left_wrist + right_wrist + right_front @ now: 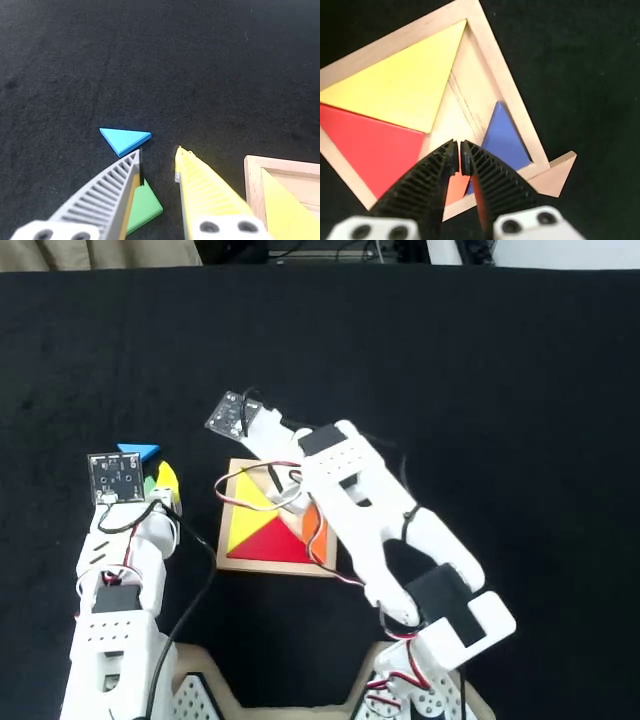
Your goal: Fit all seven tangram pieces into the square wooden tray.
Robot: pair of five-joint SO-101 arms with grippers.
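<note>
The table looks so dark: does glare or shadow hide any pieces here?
High view: the black table soaks up light, no glare. Left wrist view: even light on the blue triangle; the left end effector hides part of the green piece. Right wrist view: the wooden tray is brightly lit; the right end effector covers part of the orange piece.

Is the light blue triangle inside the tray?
No, the light blue triangle lies on the black cloth, apart from the tray.
</note>
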